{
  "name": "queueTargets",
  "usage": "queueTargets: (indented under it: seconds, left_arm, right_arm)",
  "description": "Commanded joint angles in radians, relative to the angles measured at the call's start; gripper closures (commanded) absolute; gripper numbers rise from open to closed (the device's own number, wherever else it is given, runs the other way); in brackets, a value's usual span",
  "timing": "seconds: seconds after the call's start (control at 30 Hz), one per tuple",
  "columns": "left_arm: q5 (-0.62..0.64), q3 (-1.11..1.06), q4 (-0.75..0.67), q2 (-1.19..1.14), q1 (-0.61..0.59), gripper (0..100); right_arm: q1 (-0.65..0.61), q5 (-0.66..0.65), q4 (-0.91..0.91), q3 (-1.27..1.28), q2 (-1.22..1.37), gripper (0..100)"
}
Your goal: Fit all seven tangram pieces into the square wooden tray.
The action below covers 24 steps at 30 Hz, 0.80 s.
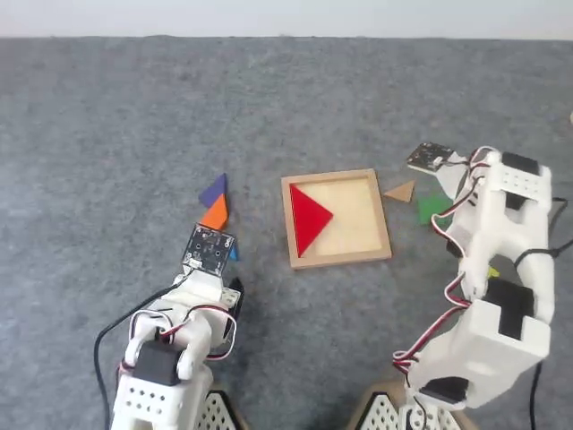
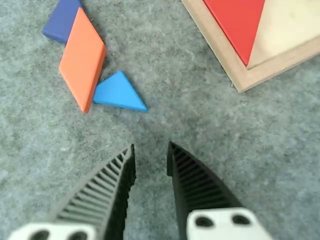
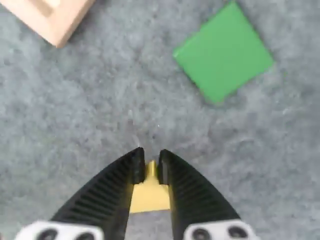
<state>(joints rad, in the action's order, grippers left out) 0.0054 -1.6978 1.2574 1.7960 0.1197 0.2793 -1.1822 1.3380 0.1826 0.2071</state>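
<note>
Square wooden tray (image 1: 342, 257): on the grey desk (image 1: 107, 116), between the two arms.
Red triangle (image 1: 307, 218): flat inside the tray, along one rim.
Right hand (image 3: 148, 155): clamped on a yellow piece (image 3: 148, 192), near the green square (image 3: 223, 52).
Left hand (image 2: 150, 150): narrow gap, empty, near the blue triangle (image 2: 118, 92).

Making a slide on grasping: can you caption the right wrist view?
Right gripper clamps a yellow piece over grey carpet, with the green square and a corner of the tray beyond.

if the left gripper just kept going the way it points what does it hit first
The left gripper would likely meet the grey mat first, then a corner of the light blue triangle; depth is unclear.
</note>
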Motion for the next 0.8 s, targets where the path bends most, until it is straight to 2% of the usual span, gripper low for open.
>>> queueTargets:
  seconds: [0.0,0.13,0.27,0.33,0.43,0.57,0.77]
  left_arm:
    - [0.009,0.015,0.005,0.021,-0.003,90]
    - [0.009,0.015,0.005,0.021,-0.003,90]
    - [0.009,0.015,0.005,0.021,-0.003,90]
    - [0.009,0.015,0.005,0.021,-0.003,90]
    - [0.009,0.015,0.005,0.021,-0.003,90]
    - [0.009,0.015,0.005,0.021,-0.003,90]
    - [0.009,0.015,0.005,0.021,-0.003,90]
  right_arm:
    - [0.047,0.006,0.044,-0.066,-0.015,96.5]
    - [0.125,0.018,0.064,-0.064,-0.018,95.4]
    - [0.142,0.16,0.13,-0.04,-0.038,84.0]
    - [0.15,0.224,0.051,0.009,-0.088,79.7]
    - [0.173,0.382,-0.107,0.114,-0.214,79.8]
    - [0.188,0.571,-0.166,0.308,-0.423,79.8]
    - [0.191,0.666,-0.272,0.609,-0.59,79.7]
